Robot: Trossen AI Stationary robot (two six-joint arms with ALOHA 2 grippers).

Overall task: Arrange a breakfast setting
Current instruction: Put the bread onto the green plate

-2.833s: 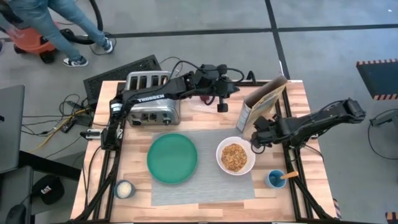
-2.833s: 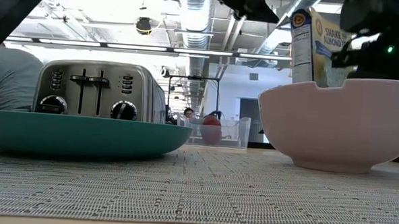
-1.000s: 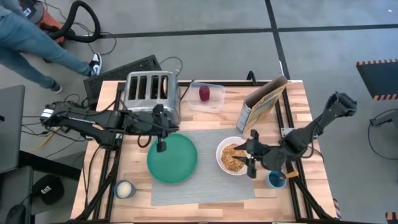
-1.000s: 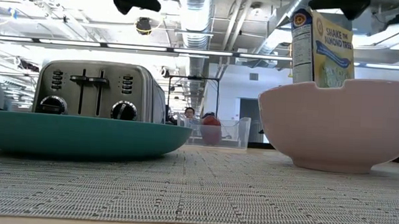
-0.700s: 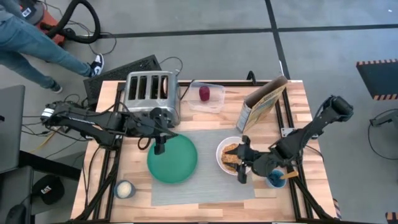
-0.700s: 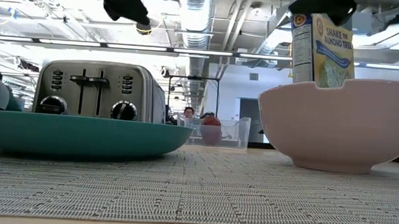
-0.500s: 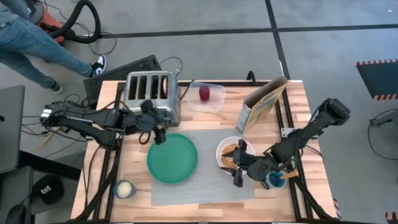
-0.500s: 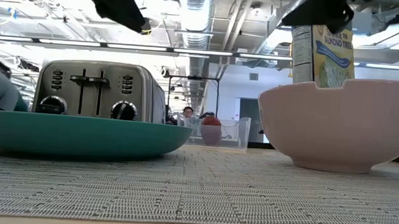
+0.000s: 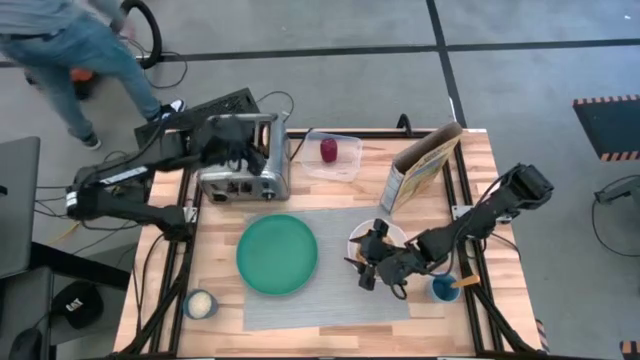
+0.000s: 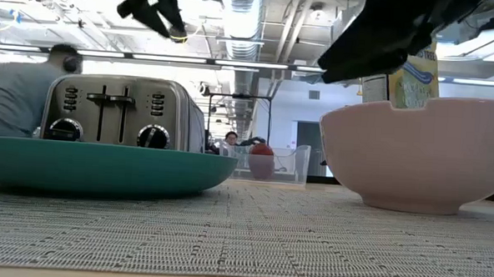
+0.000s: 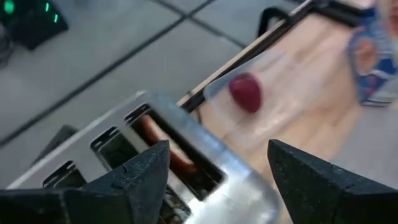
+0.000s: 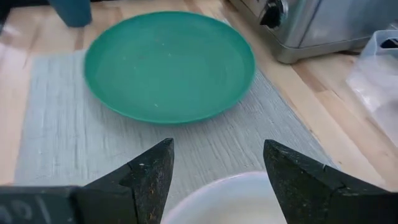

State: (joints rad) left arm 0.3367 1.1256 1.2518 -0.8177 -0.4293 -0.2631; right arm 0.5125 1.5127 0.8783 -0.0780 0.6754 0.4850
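Wooden table point(image 9: 470, 150), one breakfast setting, part laid. Left gripper point(image 11: 214, 171): jaws spread, empty, above the toaster point(image 9: 238, 150). Bread point(image 11: 168, 144): tan, standing in a slot; probably light and crumbly, best pinched at its exposed top edge. Right gripper point(image 12: 214, 165): spread, empty, over the white bowl point(image 9: 372, 245) on the placemat point(image 9: 330, 300), beside the teal plate point(image 9: 277, 254). Left wrist view best showed the bread; high view the layout.
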